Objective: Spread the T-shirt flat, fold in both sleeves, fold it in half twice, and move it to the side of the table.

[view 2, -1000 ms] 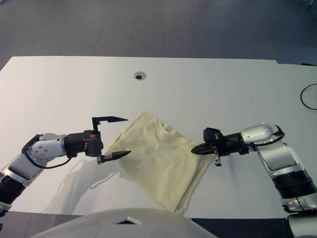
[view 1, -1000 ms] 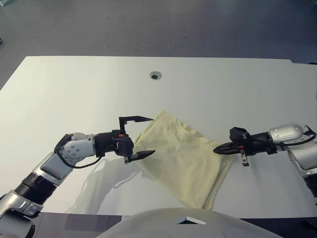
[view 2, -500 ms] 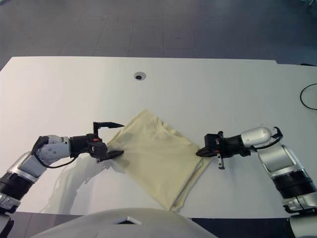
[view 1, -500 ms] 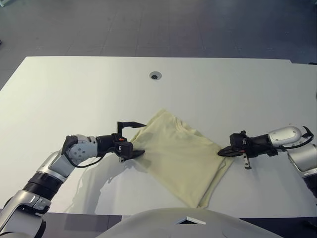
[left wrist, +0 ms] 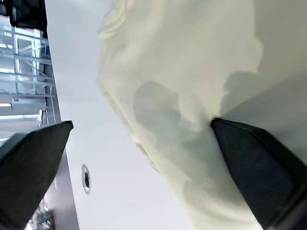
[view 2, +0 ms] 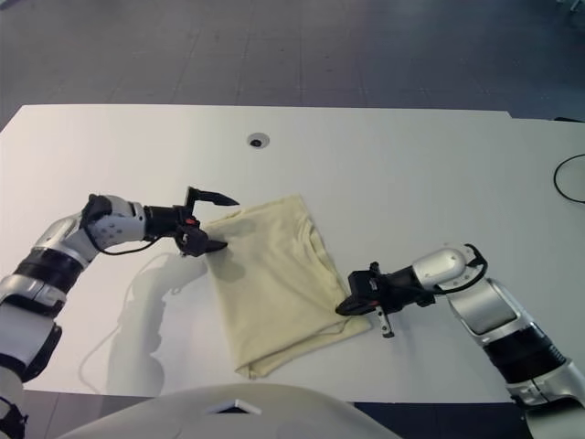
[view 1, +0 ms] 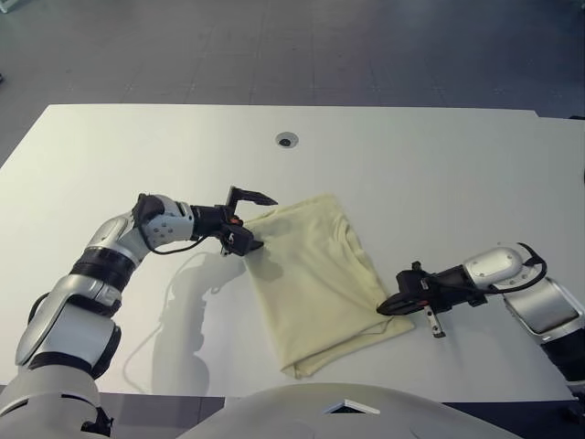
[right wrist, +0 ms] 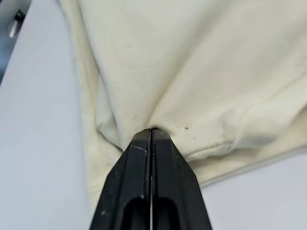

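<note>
Centre frame, we see the yellow T-shirt [view 1: 315, 274]: our left gripper [view 1: 267, 222] spread apart at its upper-left corner, right gripper [view 1: 382, 309] clamped on its right edge.

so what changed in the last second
The left gripper, fingers open, came in onto the T-shirt at its left corner and carried that corner away from the robot. The right gripper, shut on the opposite corner, dragged it toward the robot and leftward, so the T-shirt turned on the table. The right grip and the hole stayed unchanged.

White table [view 1: 137, 146] on grey tiled floor [view 1: 274, 46]
</note>
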Tool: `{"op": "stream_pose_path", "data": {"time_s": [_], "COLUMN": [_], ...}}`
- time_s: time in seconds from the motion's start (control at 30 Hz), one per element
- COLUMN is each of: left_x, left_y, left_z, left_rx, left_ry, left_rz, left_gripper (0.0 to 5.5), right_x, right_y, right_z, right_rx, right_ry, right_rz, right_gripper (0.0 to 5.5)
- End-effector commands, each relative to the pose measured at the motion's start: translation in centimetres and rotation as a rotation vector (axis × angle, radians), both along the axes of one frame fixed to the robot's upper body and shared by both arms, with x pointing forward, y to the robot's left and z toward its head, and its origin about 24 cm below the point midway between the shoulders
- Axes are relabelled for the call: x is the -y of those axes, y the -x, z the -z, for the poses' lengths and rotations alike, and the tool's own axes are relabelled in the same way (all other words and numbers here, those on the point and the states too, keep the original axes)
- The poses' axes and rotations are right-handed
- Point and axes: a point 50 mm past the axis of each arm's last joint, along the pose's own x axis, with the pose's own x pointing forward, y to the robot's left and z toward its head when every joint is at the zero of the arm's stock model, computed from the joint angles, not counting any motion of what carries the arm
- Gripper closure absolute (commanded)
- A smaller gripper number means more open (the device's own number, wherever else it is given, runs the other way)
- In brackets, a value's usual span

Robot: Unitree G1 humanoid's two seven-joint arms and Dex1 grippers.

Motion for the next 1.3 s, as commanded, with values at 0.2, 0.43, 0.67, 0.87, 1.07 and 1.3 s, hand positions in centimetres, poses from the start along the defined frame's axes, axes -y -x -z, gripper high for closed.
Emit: {"op": "stream_pose_path", "data": {"time_s": [0.2,0.43,0.67,0.87,1.07,1.3], "left_x": [2.9,2.9,0.6,0.1,0.6,0.5], "left_y": [-0.4,-2.1,-3.0,-2.8,-2.3,-2.9], "left_z": [0.9,0.3,1.0,1.4,1.0,-2.5], "left_rx": [0.129,0.247,0.261,0.25,0.256,0.353], "left_ry": [-0.084,-0.1,-0.156,-0.139,-0.06,0.037], "left_rz": [0.257,0.235,0.13,0.11,0.145,0.16], "left_gripper": [0.11,0.11,0.11,0.11,0.11,0.1], "right_x": [-3.0,-2.8,-0.9,-0.1,-0.7,-0.1], "right_y": [-0.4,0.2,1.4,1.6,0.8,0.6], "right_z": [1.0,0.5,0.1,-0.7,-1.7,-4.2], "right_rx": [-0.026,-0.038,-0.04,-0.02,-0.016,0.037], "right_ry": [-0.107,-0.11,-0.065,-0.076,-0.177,-0.246], "right_rz": [0.104,0.1,0.126,0.18,0.255,0.315], "right_gripper": [5.5,5.5,5.5,5.5,5.5,4.55]}}
